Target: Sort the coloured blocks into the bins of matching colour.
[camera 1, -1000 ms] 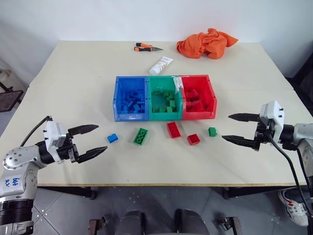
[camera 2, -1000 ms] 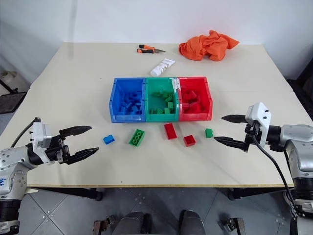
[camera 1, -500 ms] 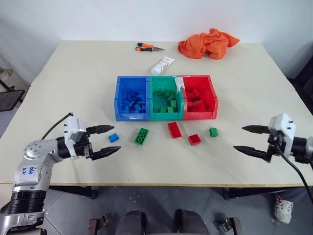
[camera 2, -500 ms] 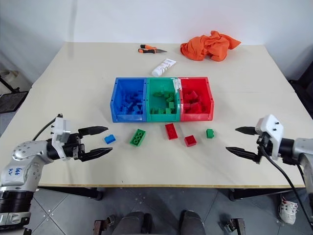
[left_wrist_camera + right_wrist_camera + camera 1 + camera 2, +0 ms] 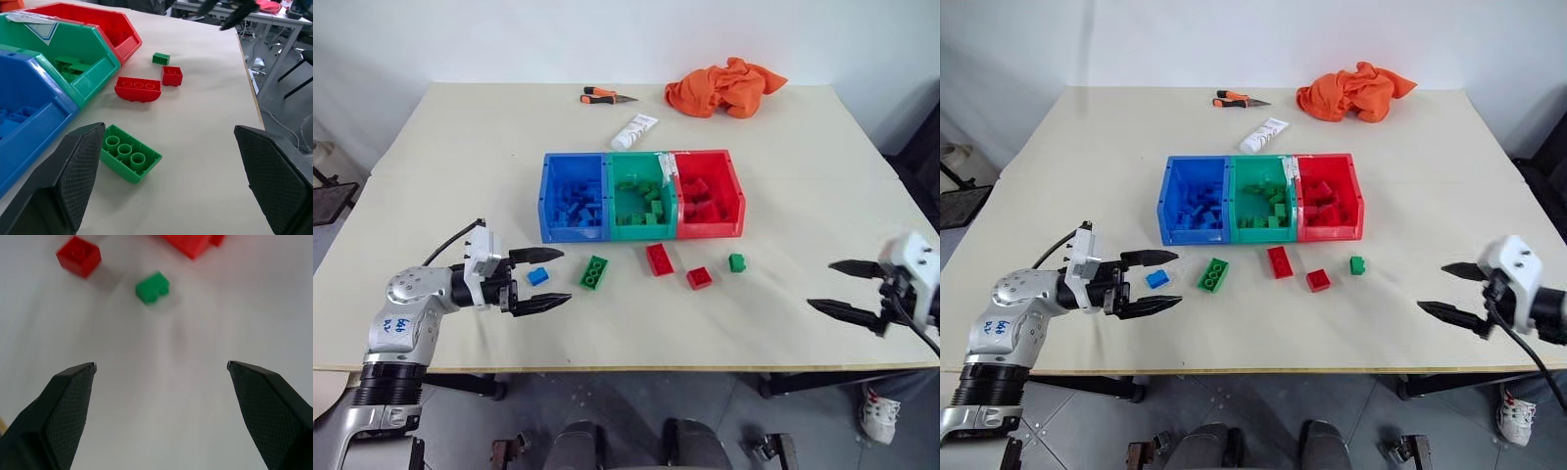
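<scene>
Three joined bins stand mid-table: blue, green and red, each holding several blocks. In front of them lie a small blue block, a large green block, a long red block, a small red block and a small green block. My left gripper is open and level, and the blue block sits between its fingers as seen from above; contact is unclear. The green block lies just ahead of it. My right gripper is open near the table's right edge, well clear of the small green block.
An orange cloth, a white tube and an orange-handled tool lie at the back of the table. The table's front edge runs close below both grippers.
My left gripper has moved right until its fingers flank the blue block. My right gripper has drawn back to the right, away from the small green block. Both stay open.
</scene>
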Robot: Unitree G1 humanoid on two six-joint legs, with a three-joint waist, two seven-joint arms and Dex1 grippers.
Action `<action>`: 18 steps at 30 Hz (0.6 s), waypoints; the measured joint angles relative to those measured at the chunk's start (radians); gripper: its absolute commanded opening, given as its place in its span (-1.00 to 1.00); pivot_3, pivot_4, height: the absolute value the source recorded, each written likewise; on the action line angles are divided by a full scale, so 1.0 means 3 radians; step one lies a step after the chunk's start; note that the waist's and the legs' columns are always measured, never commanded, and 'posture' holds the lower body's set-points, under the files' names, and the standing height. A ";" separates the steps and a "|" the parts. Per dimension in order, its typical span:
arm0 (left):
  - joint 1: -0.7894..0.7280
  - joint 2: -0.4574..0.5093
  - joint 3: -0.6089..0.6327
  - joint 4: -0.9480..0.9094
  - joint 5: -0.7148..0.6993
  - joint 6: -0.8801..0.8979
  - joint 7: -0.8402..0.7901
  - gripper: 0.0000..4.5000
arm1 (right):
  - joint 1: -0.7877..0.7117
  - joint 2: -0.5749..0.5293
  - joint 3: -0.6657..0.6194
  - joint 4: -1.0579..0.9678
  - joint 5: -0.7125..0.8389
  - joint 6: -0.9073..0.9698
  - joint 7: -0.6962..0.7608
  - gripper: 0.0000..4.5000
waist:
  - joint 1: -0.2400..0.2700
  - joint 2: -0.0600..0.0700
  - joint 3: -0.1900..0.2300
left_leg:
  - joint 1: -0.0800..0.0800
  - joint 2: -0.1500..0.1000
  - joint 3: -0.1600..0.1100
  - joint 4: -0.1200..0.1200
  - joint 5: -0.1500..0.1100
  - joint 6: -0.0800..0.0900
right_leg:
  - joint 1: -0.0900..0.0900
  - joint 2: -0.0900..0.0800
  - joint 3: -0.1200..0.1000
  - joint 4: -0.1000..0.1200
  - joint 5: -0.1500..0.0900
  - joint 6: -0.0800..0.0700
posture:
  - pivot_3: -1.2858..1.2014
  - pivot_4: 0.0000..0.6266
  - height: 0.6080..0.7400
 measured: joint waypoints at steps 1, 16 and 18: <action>0.0015 -0.0012 0.0007 -0.0023 -0.0002 -0.0001 0.0009 1.00 | -0.0128 0.0056 0.0113 0.0052 -0.0023 -0.0020 -0.0005 1.00 | -0.0002 0.0000 0.0000 | -0.0001 0.0000 0.0000 0.0000 0.0000 0.0000 | 0.0000 -0.0001 0.0000 -0.0001 0.0000 0.0000 | 0.03 -0.52 1.00; 0.0640 0.0055 0.0278 -0.0649 -0.0070 0.0082 0.0190 1.00 | -0.1534 0.0891 0.1287 0.1794 -0.0804 -0.0880 0.0033 1.00 | -0.0010 0.0001 0.0001 | -0.0003 -0.0003 -0.0009 0.0006 0.0000 0.0000 | 0.0002 -0.0001 -0.0003 0.0005 0.0000 0.0000 | 0.03 -0.52 1.00; 0.0671 0.0055 0.0282 -0.0676 -0.0075 0.0098 0.0223 1.00 | -0.1548 0.0901 0.1296 0.1820 -0.0828 -0.0910 0.0039 0.82 | -0.0014 0.0001 0.0000 | -0.0002 -0.0002 -0.0009 0.0006 0.0000 0.0000 | 0.0002 0.0000 -0.0003 0.0005 0.0000 0.0000 | 0.03 -0.52 1.00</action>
